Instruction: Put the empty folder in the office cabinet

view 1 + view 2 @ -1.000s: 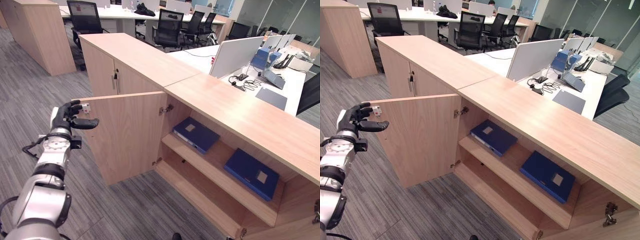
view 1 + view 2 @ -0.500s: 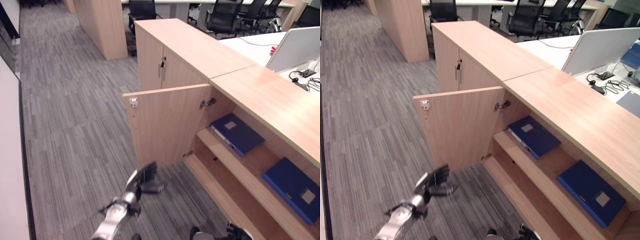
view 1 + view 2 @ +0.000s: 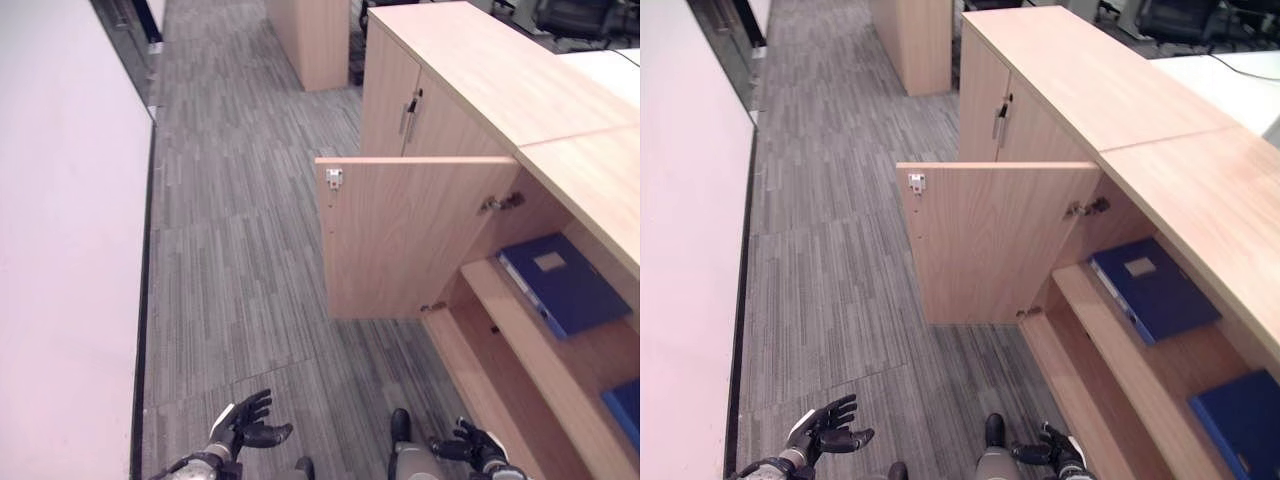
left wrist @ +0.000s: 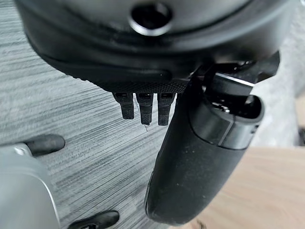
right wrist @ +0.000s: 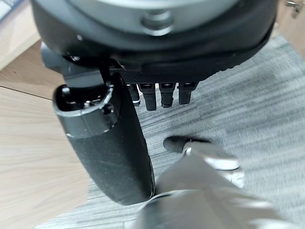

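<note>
Carpet (image 3: 230, 250) below; both hands (image 3: 245, 425) (image 3: 478, 443) relaxed, empty.

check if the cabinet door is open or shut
Open. The cabinet door stands swung out from the cabinet, exposing a blue folder lying on the shelf.

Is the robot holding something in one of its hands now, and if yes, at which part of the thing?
Nothing is held. The left hand and right hand hang open and empty above the floor; both blue folders lie on the cabinet shelf.

open cabinet's wooden shelf (image 3: 1110, 325), two blue folders (image 3: 1152, 288) lying flat on it, grey carpet floor (image 3: 840, 250) below
</note>
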You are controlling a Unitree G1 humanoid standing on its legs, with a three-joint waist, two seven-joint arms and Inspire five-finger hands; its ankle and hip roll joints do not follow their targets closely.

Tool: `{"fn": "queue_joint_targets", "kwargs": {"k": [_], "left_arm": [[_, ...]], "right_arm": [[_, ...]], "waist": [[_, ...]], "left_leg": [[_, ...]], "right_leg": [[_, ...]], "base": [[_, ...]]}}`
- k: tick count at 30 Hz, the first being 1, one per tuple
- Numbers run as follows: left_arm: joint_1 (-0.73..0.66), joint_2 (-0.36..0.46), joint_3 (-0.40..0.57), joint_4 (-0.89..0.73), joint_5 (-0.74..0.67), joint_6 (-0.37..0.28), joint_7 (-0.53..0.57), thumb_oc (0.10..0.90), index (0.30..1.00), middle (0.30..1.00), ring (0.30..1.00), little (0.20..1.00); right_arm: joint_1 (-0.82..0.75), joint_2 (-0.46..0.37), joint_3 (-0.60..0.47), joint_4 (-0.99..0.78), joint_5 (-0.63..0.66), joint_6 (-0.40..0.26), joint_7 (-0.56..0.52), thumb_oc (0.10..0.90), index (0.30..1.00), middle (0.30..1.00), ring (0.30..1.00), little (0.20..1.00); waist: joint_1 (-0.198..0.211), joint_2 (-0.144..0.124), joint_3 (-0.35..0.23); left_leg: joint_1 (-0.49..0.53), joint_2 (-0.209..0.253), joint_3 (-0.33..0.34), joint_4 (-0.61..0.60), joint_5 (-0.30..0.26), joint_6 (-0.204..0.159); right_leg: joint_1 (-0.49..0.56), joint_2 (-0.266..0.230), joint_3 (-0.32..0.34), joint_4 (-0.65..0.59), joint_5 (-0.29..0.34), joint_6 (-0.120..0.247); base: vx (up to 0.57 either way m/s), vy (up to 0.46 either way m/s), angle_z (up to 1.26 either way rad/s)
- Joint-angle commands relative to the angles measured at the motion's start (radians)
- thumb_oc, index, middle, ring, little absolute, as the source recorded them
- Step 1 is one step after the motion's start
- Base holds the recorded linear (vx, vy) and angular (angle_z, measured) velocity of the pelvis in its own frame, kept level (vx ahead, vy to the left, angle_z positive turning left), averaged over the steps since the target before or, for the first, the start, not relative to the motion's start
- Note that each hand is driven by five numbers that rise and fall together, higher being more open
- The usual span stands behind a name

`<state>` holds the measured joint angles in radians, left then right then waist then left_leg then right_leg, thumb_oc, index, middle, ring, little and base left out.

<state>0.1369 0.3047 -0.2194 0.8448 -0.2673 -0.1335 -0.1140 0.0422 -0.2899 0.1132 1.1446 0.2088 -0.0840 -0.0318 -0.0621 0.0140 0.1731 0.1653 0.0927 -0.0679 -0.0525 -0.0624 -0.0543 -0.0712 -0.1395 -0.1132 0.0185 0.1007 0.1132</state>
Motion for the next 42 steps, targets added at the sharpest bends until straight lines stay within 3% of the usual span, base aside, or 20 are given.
{"fn": "queue_joint_targets", "kwargs": {"k": [1,4,6,8,10,13,15,16,17,18,20,23,32,42], "left_arm": [[-0.1,0.005,-0.005,0.013,0.016,-0.057,0.023,0.8,0.9,0.9,0.9,0.9],[-0.11,-0.004,0.003,0.076,0.018,-0.055,0.027,0.8,0.9,0.9,0.9,0.9],[-0.128,-0.008,0.003,0.098,0.01,-0.05,0.031,0.8,0.9,0.9,0.9,0.9],[-0.126,-0.011,0.007,0.099,0.002,-0.047,0.032,0.8,0.9,0.9,0.9,0.9],[-0.134,-0.014,0.009,0.111,-0.001,-0.046,0.042,0.8,0.9,0.9,0.9,0.9],[-0.135,-0.023,0.018,0.113,-0.014,-0.049,0.047,0.8,0.9,0.9,0.9,0.9],[-0.125,-0.022,0.012,0.098,-0.011,-0.049,0.044,0.8,0.9,0.9,0.9,0.9],[-0.122,-0.024,0.005,0.101,-0.008,-0.048,0.043,0.8,0.9,0.9,0.9,0.9],[-0.122,-0.024,0.005,0.101,-0.008,-0.048,0.043,0.8,0.9,0.9,0.9,0.9],[-0.131,-0.019,-0.001,0.121,0.03,-0.036,0.049,0.8,0.9,0.9,0.9,0.9],[-0.126,-0.017,0.011,0.14,0.014,-0.045,0.044,0.8,0.9,0.9,0.9,0.9],[-0.111,-0.017,0.026,0.142,0.013,-0.047,0.047,0.8,0.9,0.9,0.9,0.9],[-0.099,-0.008,0.046,0.144,0.002,-0.043,0.047,0.8,0.9,0.9,0.9,0.9],[-0.154,0.034,0.071,-0.006,-0.055,-0.067,0.076,0.8,0.9,0.9,0.9,0.9]], "right_arm": [[0.012,-0.072,-0.027,0.019,0.015,-0.02,-0.022,0.8,0.9,0.9,0.9,0.9],[0.012,-0.081,-0.029,0.037,0.014,-0.02,-0.021,0.8,0.9,0.9,0.9,0.9],[0.001,-0.094,-0.034,0.032,0.026,-0.022,-0.027,0.8,0.9,0.9,0.9,0.9],[-0.006,-0.104,-0.025,0.02,0.025,-0.021,-0.027,0.8,0.9,0.9,0.9,0.9],[-0.022,-0.114,-0.02,0.013,0.027,-0.019,-0.031,0.8,0.9,0.9,0.9,0.9],[-0.04,-0.121,-0.018,0.0,0.039,-0.024,-0.036,0.8,0.9,0.9,0.9,0.9],[-0.045,-0.123,-0.013,-0.006,0.042,-0.027,-0.033,0.8,0.9,0.9,0.9,0.9],[-0.046,-0.123,-0.009,-0.007,0.041,-0.027,-0.032,0.8,0.9,0.9,0.9,0.9],[-0.046,-0.123,-0.009,-0.007,0.041,-0.027,-0.032,0.8,0.9,0.9,0.9,0.9],[-0.052,-0.122,0.001,0.0,0.03,-0.023,-0.043,0.8,0.9,0.9,0.9,0.9],[-0.054,-0.104,0.014,-0.009,0.032,-0.031,-0.027,0.8,0.9,0.9,0.9,0.9],[-0.04,-0.093,0.023,-0.013,0.021,-0.036,-0.025,0.8,0.9,0.9,0.9,0.9],[-0.012,-0.063,0.045,-0.014,-0.005,-0.022,-0.009,0.8,0.9,0.9,0.9,0.9],[0.016,-0.039,0.028,-0.027,0.008,-0.012,-0.007,0.8,0.9,0.9,0.9,0.9]], "waist": [[-0.029,0.009,-0.021],[-0.032,0.023,-0.024],[-0.026,0.004,0.001],[-0.015,-0.023,0.017],[-0.006,-0.035,0.028],[0.014,-0.036,0.032],[0.038,-0.032,0.03],[0.053,-0.029,0.028],[0.054,-0.029,0.03],[0.083,-0.019,0.031],[0.085,-0.016,0.015],[0.079,-0.009,-0.013],[0.075,-0.025,-0.031],[0.054,-0.04,-0.063]], "left_leg": [[0.085,-0.011,-0.001,0.099,-0.107,-0.036],[0.046,0.025,0.019,0.191,0.006,-0.093],[-0.058,0.03,0.033,0.371,0.113,-0.123],[-0.117,0.023,0.058,0.51,0.14,-0.119],[-0.162,0.045,0.088,0.561,0.143,-0.106],[-0.202,0.086,0.104,0.46,0.124,-0.095],[-0.212,0.075,0.071,0.302,0.086,-0.083],[-0.22,0.066,0.049,0.207,0.09,-0.08],[-0.217,0.066,0.05,0.205,0.091,-0.08],[-0.274,0.054,0.013,0.084,0.163,-0.077],[-0.226,0.048,-0.005,0.002,0.157,-0.079],[-0.176,0.048,0.01,-0.023,0.149,-0.081],[-0.112,0.028,0.04,-0.035,0.113,-0.054],[-0.091,-0.016,0.062,-0.035,0.057,-0.019]], "right_leg": [[-0.092,-0.026,-0.018,0.0,0.026,0.074],[-0.039,0.002,-0.063,-0.012,-0.021,0.041],[0.005,-0.004,-0.08,-0.02,-0.046,0.012],[0.044,-0.009,-0.079,-0.029,-0.066,-0.013],[0.08,-0.008,-0.074,-0.047,-0.082,-0.02],[0.121,-0.007,-0.07,-0.077,-0.1,-0.008],[0.14,0.003,-0.052,-0.09,-0.108,0.006],[0.157,0.009,-0.042,-0.095,-0.123,0.011],[0.159,0.009,-0.041,-0.095,-0.123,0.012],[0.191,0.033,-0.024,-0.106,-0.142,0.011],[0.193,0.052,0.002,-0.104,-0.143,0.013],[0.191,0.053,0.004,-0.105,-0.143,0.017],[0.214,0.034,0.025,-0.104,-0.143,0.033],[0.205,-0.009,0.062,-0.1,-0.134,0.065]], "base": [[0.19,-0.157,0.18],[0.2,-0.177,0.26],[0.11,-0.181,0.19],[0.12,-0.194,0.08],[0.14,-0.142,-0.05],[0.17,-0.003,0.05],[0.24,0.067,0.05],[0.18,0.048,-0.07],[0.24,0.038,-0.03],[0.18,0.021,-0.08],[0.18,0.038,-0.43],[0.14,0.082,-0.75],[0.08,0.078,-0.17],[0.06,0.084,-0.06]]}}
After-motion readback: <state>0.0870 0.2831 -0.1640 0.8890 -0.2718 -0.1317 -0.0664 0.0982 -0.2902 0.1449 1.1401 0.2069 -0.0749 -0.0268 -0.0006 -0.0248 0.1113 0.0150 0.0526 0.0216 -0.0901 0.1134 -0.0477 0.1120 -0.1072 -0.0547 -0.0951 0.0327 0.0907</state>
